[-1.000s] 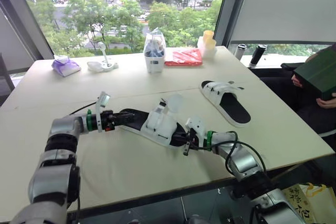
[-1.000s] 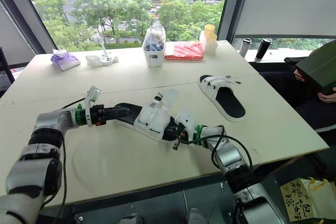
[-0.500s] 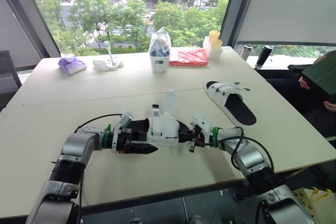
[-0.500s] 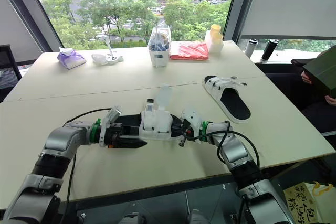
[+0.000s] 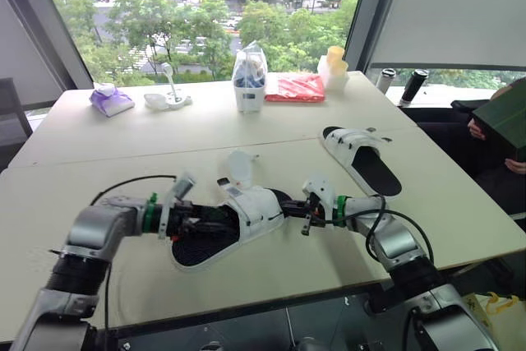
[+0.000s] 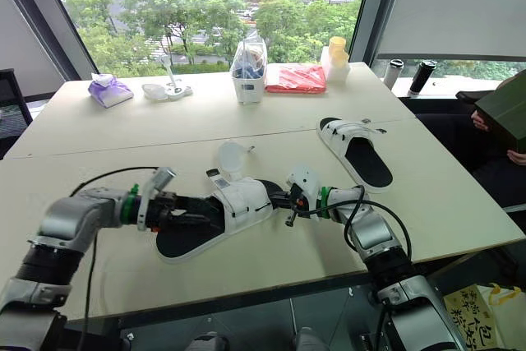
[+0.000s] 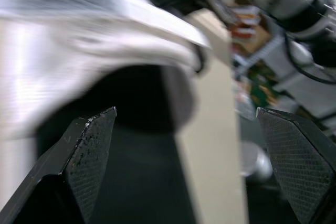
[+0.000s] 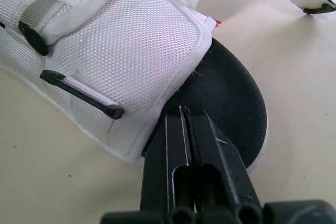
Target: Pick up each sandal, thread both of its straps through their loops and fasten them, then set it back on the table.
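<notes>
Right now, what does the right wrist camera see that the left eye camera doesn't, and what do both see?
Right wrist view: the weave of the white strap and a black strap tip, close up. Left eye view: the second sandal, left gripper, red packet. Both: the near sandal and the shut right gripper at its end.

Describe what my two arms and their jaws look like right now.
The left arm and right arm are segmented silver-grey metal with black joints. Each wrist has a green ring, a white bracket and a looping black cable. The jaws are black, with cross-hatched pads.
</notes>
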You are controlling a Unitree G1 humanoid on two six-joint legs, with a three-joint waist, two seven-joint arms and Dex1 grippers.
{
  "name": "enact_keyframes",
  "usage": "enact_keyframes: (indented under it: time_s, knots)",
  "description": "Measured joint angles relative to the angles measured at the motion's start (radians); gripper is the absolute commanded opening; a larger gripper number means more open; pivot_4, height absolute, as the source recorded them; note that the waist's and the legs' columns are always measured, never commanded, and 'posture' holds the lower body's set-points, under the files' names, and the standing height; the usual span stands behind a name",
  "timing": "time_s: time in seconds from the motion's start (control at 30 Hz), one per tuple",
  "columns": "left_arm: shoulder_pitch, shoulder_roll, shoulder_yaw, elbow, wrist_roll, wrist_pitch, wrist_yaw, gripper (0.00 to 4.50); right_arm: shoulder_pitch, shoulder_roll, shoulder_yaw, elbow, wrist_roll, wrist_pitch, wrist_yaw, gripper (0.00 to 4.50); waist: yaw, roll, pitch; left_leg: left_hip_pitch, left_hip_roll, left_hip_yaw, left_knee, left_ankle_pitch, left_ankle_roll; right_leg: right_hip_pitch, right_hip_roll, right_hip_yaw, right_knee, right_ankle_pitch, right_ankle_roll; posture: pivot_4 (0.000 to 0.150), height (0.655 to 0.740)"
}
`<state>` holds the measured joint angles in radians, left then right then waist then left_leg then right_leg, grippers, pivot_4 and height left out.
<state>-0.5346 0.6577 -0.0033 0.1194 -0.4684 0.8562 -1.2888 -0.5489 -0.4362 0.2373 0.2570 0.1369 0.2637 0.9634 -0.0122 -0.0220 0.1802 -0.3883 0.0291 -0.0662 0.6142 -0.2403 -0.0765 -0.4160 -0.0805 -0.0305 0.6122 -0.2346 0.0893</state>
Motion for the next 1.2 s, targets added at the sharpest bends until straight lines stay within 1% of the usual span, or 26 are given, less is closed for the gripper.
enact_keyframes:
  time_s: [0.13, 0.27, 0.33, 0.43, 0.57, 0.6, 0.67, 0.73, 0.8, 0.9, 1.0, 1.13, 1.2]
  knots:
    - [-0.051, -0.063, 0.009, 0.103, 0.011, -0.079, 0.081, 4.45, 0.032, -0.017, 0.005, -0.072, 0.007, 0.059, 0.045, 0.0, 0.0, -0.001, 0.0, 0.0, 0.0, 0.0, 0.0, 0.0, 0.0, 0.0, 0.001, 0.0, 0.001, 0.002, -0.002, 0.15, 0.74]
    - [-0.089, -0.1, 0.014, 0.149, 0.025, -0.148, 0.143, 4.45, 0.085, -0.035, 0.014, -0.188, 0.024, 0.137, 0.068, 0.0, -0.007, -0.001, 0.0, 0.001, 0.001, 0.0, 0.0, -0.001, 0.002, 0.0, 0.001, 0.0, 0.001, 0.003, 0.001, 0.15, 0.74]
    - [-0.094, -0.102, 0.017, 0.156, 0.022, -0.155, 0.144, 4.45, 0.107, -0.037, 0.019, -0.234, 0.033, 0.17, 0.074, 0.0, -0.012, -0.001, 0.0, 0.001, 0.001, 0.0, 0.0, -0.003, 0.005, 0.0, 0.002, 0.0, 0.002, 0.003, 0.001, 0.15, 0.74]
    - [-0.098, -0.059, 0.016, 0.166, 0.0, -0.128, 0.084, 4.45, 0.111, -0.031, 0.03, -0.253, 0.035, 0.186, 0.074, 0.0, -0.023, -0.001, 0.0, 0.002, 0.002, 0.0, -0.001, -0.003, 0.006, -0.001, 0.003, 0.0, 0.002, 0.002, 0.001, 0.15, 0.74]
    - [-0.159, 0.06, 0.01, 0.232, -0.013, -0.108, -0.057, 4.45, 0.099, -0.024, 0.033, -0.234, 0.034, 0.182, 0.075, 0.0, -0.03, -0.001, 0.0, 0.002, 0.002, 0.0, -0.001, -0.003, 0.006, -0.001, 0.004, 0.0, 0.003, 0.002, 0.0, 0.15, 0.74]
    - [-0.196, 0.082, 0.003, 0.278, 0.002, -0.133, -0.087, 4.45, 0.094, -0.024, 0.033, -0.22, 0.034, 0.171, 0.077, 0.0, -0.029, -0.001, 0.0, 0.002, 0.002, 0.0, 0.0, -0.003, 0.006, 0.0, 0.003, 0.0, 0.003, 0.001, -0.001, 0.15, 0.74]
    - [-0.289, 0.088, -0.007, 0.409, 0.043, -0.194, -0.107, 4.45, 0.075, -0.022, 0.037, -0.181, 0.027, 0.138, 0.082, 0.0, -0.028, -0.001, -0.001, 0.003, 0.002, 0.0, 0.001, -0.003, 0.006, 0.001, 0.003, 0.0, 0.003, -0.002, -0.001, 0.15, 0.74]
    - [-0.376, 0.065, -0.017, 0.538, 0.079, -0.256, -0.111, 4.45, 0.065, -0.014, 0.043, -0.147, 0.017, 0.103, 0.083, 0.0, -0.029, -0.002, -0.001, 0.007, 0.002, 0.0, 0.002, -0.003, 0.006, 0.005, 0.003, 0.0, 0.003, -0.001, -0.002, 0.15, 0.74]
    - [-0.442, 0.027, -0.036, 0.646, 0.122, -0.322, -0.13, 4.45, 0.054, -0.006, 0.055, -0.114, 0.004, 0.064, 0.083, 0.0, -0.033, -0.002, -0.001, 0.015, 0.002, 0.002, 0.001, -0.003, 0.006, 0.011, 0.003, 0.001, 0.003, -0.001, -0.002, 0.15, 0.74]
    - [-0.487, -0.031, -0.068, 0.755, 0.178, -0.4, -0.153, 4.45, 0.035, -0.007, 0.074, -0.074, -0.014, -0.008, 0.083, 0.0, -0.037, -0.002, -0.001, 0.016, 0.003, 0.002, 0.001, -0.003, 0.006, 0.01, 0.003, 0.001, 0.004, -0.001, -0.003, 0.15, 0.74]
    - [-0.526, -0.107, -0.082, 0.864, 0.224, -0.483, -0.133, 4.45, -0.004, -0.022, 0.105, -0.022, -0.074, -0.122, 0.064, 0.0, -0.032, -0.003, -0.001, 0.015, 0.003, 0.002, 0.002, -0.002, 0.007, 0.01, 0.004, 0.001, 0.006, 0.0, -0.003, 0.15, 0.74]
    - [-0.577, -0.162, -0.092, 0.956, 0.269, -0.558, -0.123, 4.45, -0.04, -0.038, 0.131, 0.027, -0.122, -0.222, 0.037, 0.0, -0.03, -0.003, -0.001, 0.015, 0.002, 0.002, 0.003, -0.002, 0.009, 0.011, 0.004, 0.001, 0.006, 0.001, -0.003, 0.15, 0.74]
    - [-0.583, -0.166, -0.115, 0.971, 0.301, -0.573, -0.184, 4.45, -0.046, -0.039, 0.132, 0.05, -0.125, -0.252, 0.022, 0.0, -0.03, -0.003, -0.001, 0.016, 0.002, 0.002, 0.004, -0.002, 0.009, 0.011, 0.003, 0.002, 0.006, 0.001, -0.004, 0.15, 0.74]
